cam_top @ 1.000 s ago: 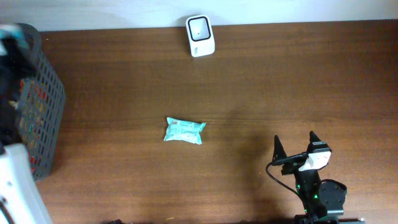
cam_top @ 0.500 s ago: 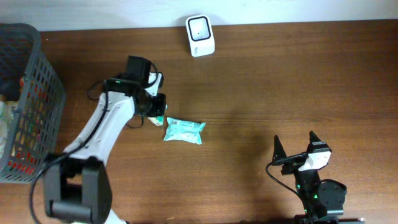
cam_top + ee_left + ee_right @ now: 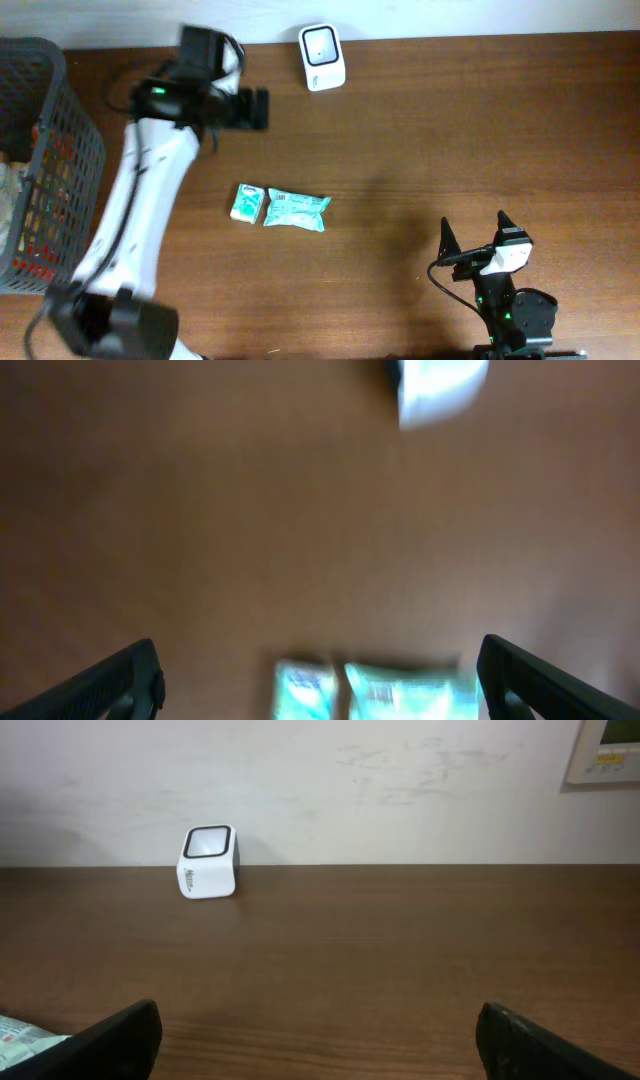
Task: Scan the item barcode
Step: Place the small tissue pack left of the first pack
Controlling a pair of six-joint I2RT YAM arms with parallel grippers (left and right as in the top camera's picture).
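Left pincer (image 3: 258,108) and right pincer (image 3: 474,222) stood wide, empty. Small packet (image 3: 245,202), robot-side of scanner (image 3: 322,44), looked light and crinkly; best gripped across its narrow sides.

The left arm (image 3: 140,200) is built of long white shells joined by black joints, with a small green light (image 3: 155,93) glowing near its 11 o'clock end. Its joint at 7 o'clock is a rounded black housing. The left hand (image 3: 258,108) is a black block, and in the wrist view its fingers (image 3: 120,680) show as blurred black wedges. The right arm (image 3: 532,312), at 5 o'clock, is compact and black, with green lights (image 3: 507,316), a white block (image 3: 512,256) and a thin black cable (image 3: 440,275) curving off its 9 o'clock side. The right hand (image 3: 474,232) ends in two pointed black fingers (image 3: 447,236).
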